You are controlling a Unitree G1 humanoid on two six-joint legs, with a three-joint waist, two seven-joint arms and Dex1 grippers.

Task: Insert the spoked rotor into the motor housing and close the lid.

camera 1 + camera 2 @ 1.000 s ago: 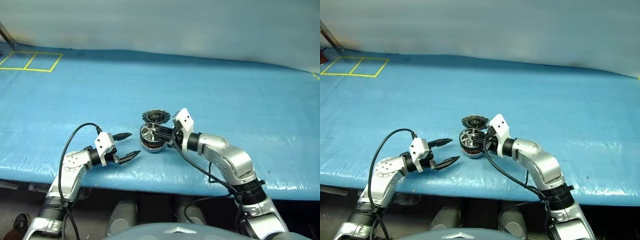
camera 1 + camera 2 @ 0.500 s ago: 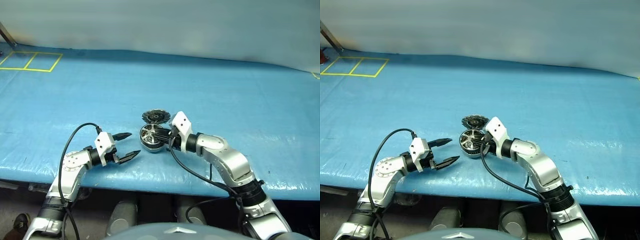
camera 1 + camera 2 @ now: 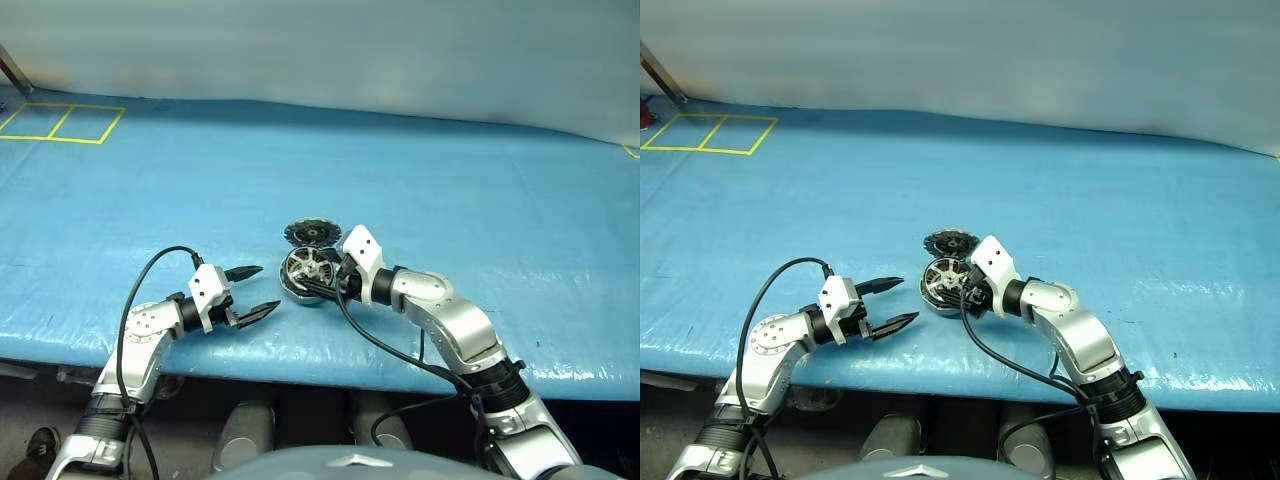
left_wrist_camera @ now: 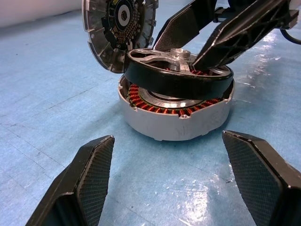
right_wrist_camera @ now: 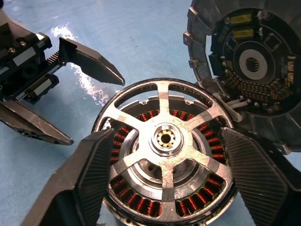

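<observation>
Across nearly the whole of the head views spreads a blue tarp-covered table (image 3: 480, 180), with yellow taped rectangles (image 3: 62, 122) at its upper left corner. At lower centre of those views the right gripper (image 3: 322, 280) reaches in from the right; its fingers stand wide apart, one on either side of the motor housing (image 4: 176, 123), and whether they touch anything cannot be told. To the left of centre, near the table's front edge, the left gripper (image 3: 262, 290) points toward the housing with its fingers spread wide around nothing, a stretch of bare tarp between it and the can. The housing stands upright on the tarp, its copper-red windings showing above the silver wall. On top of it lies the spoked rotor (image 5: 165, 140), tilted in the left wrist view, so that one side rides higher than the other. Just behind the housing in the head views, the lid (image 4: 120, 29) leans on edge against it, its inner face turned toward the left wrist camera.
</observation>
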